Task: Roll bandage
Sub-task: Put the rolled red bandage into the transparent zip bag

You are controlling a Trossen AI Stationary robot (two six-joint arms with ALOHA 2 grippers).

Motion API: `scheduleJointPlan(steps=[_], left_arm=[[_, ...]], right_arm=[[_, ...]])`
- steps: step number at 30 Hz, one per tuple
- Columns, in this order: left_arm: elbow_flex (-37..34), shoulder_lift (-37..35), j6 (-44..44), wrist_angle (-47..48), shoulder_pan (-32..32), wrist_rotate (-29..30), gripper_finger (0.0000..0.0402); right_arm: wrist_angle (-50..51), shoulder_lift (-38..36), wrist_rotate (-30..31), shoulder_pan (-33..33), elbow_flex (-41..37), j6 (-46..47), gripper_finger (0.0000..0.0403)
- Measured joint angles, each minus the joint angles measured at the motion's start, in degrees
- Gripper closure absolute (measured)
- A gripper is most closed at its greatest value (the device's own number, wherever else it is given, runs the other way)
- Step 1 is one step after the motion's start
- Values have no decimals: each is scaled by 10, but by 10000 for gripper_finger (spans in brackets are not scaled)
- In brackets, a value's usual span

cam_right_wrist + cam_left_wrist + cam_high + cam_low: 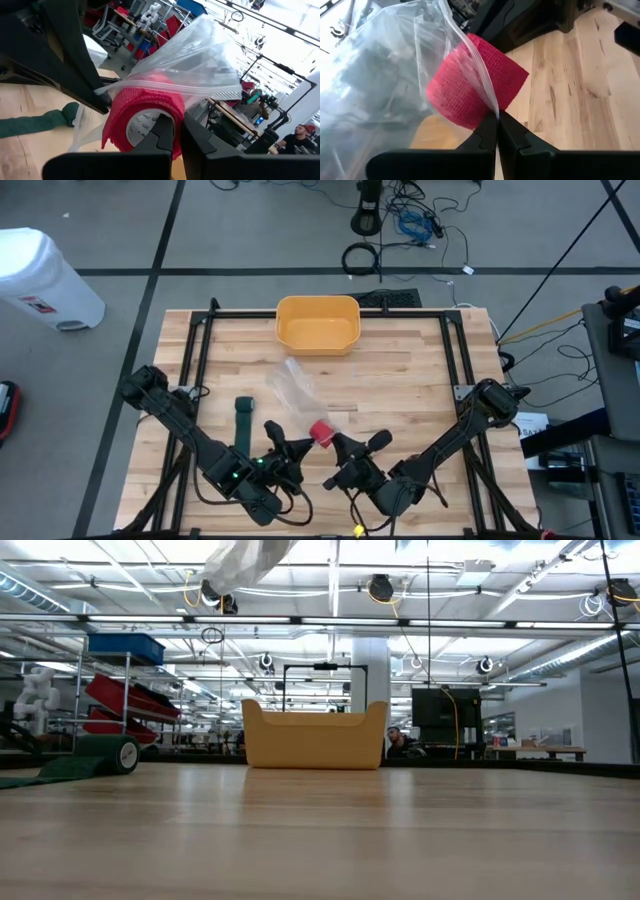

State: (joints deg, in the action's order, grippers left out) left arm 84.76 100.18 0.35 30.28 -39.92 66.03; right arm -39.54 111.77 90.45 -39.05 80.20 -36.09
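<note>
A red bandage roll sits half inside the mouth of a clear plastic bag, held up between my two grippers above the table's near middle. My left gripper is shut on the bag. My right gripper is shut on the red roll. In the low view only the bag's lower end shows, high above the table. A green bandage lies partly unrolled on the table to the left; its rolled end rests on the wood. My left gripper pinches the bag's open edge between its two fingertips, right beside the red roll. One layer or several, I cannot tell. The bag is lifted clear of the table and spreads away from the fingers. My right gripper holds the red roll at the rim of its open end, where the white core shows. The fingers cover the place of contact. The roll is lifted clear, and the bag's edge drapes over it.
A yellow bin stands at the table's far middle, and shows in the low view. A black frame runs round the table. Bare wood lies between the bin and the grippers and toward the right.
</note>
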Motion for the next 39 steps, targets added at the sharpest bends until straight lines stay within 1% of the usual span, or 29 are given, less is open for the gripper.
scheduleJointPlan(steps=[8, 11, 15, 18, 20, 22, 25, 27, 29, 31, 34, 35, 39], left_arm=[[0, 0, 0, -1, 0, -2, 398], [0, 0, 1, -21, 1, -18, 398], [0, 0, 51, -62, -3, -28, 398], [0, 0, 87, -102, -11, -28, 398], [0, 0, 107, -120, -15, -23, 398], [0, 0, 110, -123, -18, -2, 398], [0, 0, 106, -120, -17, 14, 398], [0, 0, 108, -126, -17, 5, 398], [0, 0, 116, -144, -17, -17, 398], [0, 0, 129, -161, -19, -30, 398], [0, 0, 135, -165, -22, -30, 398], [0, 0, 133, -158, -22, -30, 398], [0, 0, 125, -144, -16, -29, 398]], right_arm=[[-77, -3, -3, -14, 0, -64, 397], [-86, -11, -7, -14, 0, -67, 397], [-78, -11, -8, -10, 0, -65, 397], [-50, -11, -9, -8, 0, -45, 397], [-47, -10, -9, -8, 0, -42, 397], [-50, -10, -9, -9, 0, -41, 397], [-79, -10, -13, -12, 0, -60, 397], [-110, -10, -29, -12, 1, -77, 397], [-112, -10, -40, -7, 1, -79, 397], [-101, -10, -33, 4, 1, -79, 397], [-97, -10, -25, 14, 1, -79, 397], [-104, -10, -29, 14, 1, -80, 397], [-163, -10, -83, 9, 1, -110, 397]])
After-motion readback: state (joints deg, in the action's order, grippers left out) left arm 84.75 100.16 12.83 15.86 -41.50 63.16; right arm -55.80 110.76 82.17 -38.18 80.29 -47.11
